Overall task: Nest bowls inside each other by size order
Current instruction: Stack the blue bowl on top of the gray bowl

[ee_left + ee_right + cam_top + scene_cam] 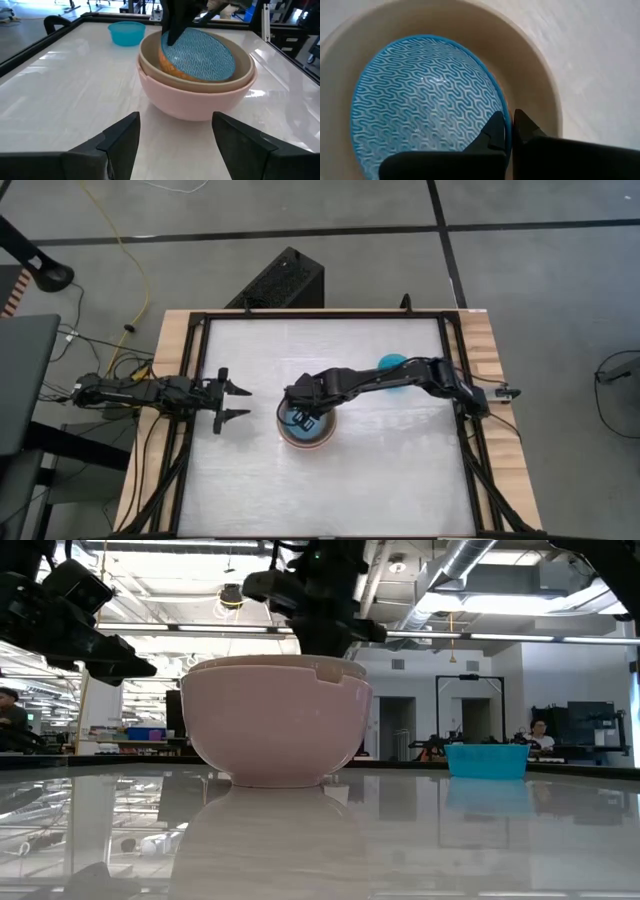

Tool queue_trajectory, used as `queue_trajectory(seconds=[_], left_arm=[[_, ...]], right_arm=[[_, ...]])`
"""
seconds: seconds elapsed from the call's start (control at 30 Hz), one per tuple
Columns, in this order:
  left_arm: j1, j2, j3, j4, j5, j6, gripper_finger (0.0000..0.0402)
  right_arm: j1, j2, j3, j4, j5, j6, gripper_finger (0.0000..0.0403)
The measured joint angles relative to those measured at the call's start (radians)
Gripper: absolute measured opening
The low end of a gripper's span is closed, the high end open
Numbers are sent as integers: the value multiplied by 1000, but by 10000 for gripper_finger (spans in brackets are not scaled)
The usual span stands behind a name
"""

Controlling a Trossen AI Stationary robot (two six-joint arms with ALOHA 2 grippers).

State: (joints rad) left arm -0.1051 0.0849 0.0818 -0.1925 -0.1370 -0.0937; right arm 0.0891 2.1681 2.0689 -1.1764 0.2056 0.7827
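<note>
A salmon-pink bowl (200, 102) stands on the table with a grey-beige bowl (150, 60) nested in it. A light blue patterned bowl (205, 55), orange outside, sits tilted inside the beige bowl. My right gripper (305, 420) is over the stack, shut on the blue bowl's rim. The small teal bowl (390, 364) stands alone toward the far right, partly under my right arm. My left gripper (240, 402) is open and empty, left of the stack. No cream-white bowl shows apart from these. My right gripper pinches the patterned bowl's rim (506, 112), one finger (492, 132) inside the bowl and the other (527, 130) outside. The fingers come from above, pointing down. The bowl is tilted, the held side up, its lower side (172, 67) down in the beige bowl.
A black frame (200, 360) runs around the white table top. Bare table lies near the front edge and between the stack and my left gripper. A black box (280, 280) stands beyond the far edge. People and desks show in the room behind.
</note>
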Motion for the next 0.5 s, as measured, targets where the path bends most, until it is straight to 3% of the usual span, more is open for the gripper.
queue_trajectory(seconds=[0.5], left_arm=[[0,0,-1,3,-2,-43,238]], right_arm=[[0,-4,-45,75,40,3,0]])
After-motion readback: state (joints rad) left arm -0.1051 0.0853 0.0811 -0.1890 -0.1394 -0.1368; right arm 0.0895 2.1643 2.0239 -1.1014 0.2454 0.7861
